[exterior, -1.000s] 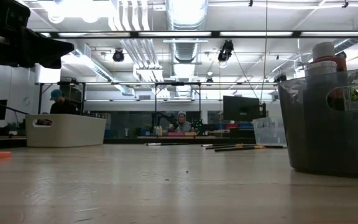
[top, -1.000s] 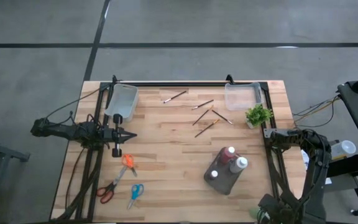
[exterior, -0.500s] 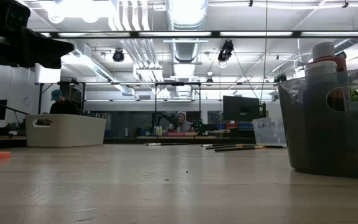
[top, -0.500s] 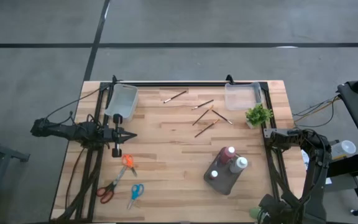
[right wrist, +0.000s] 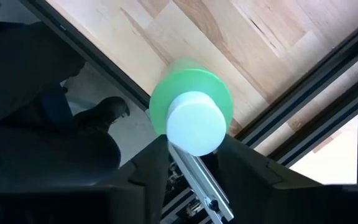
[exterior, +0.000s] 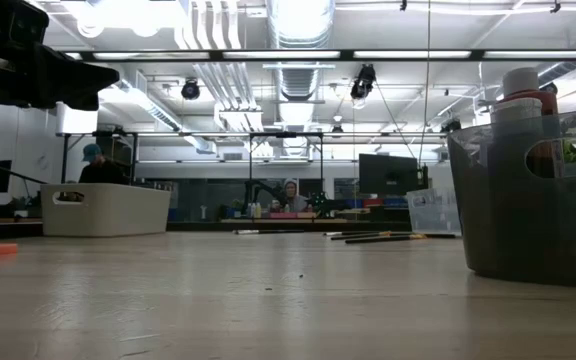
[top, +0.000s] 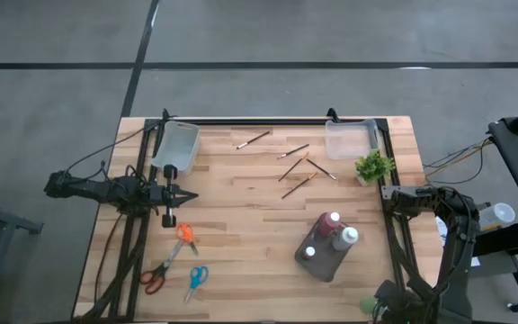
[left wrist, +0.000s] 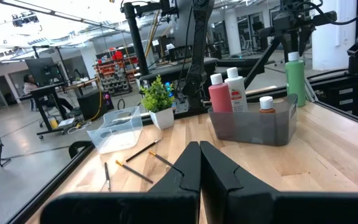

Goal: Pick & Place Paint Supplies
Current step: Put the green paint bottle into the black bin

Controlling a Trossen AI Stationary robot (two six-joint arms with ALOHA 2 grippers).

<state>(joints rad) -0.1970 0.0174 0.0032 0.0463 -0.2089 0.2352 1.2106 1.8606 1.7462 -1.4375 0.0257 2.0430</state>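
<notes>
Between right gripper (right wrist: 191, 163) fingers sits 1 green bottle (right wrist: 190, 106).

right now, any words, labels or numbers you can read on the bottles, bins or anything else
None can be read.
Paint bottles in the grey caddy: no legible label.
Green bottle between the right gripper's fingers: only its cap end shows.
Clear bin: no print visible.
Background shelves and screens: too small to read.

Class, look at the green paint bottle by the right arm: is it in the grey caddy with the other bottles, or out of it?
Out. The green bottle sits between the right gripper's jaws at the table's edge; in the left wrist view it stands beyond the grey caddy.
</notes>
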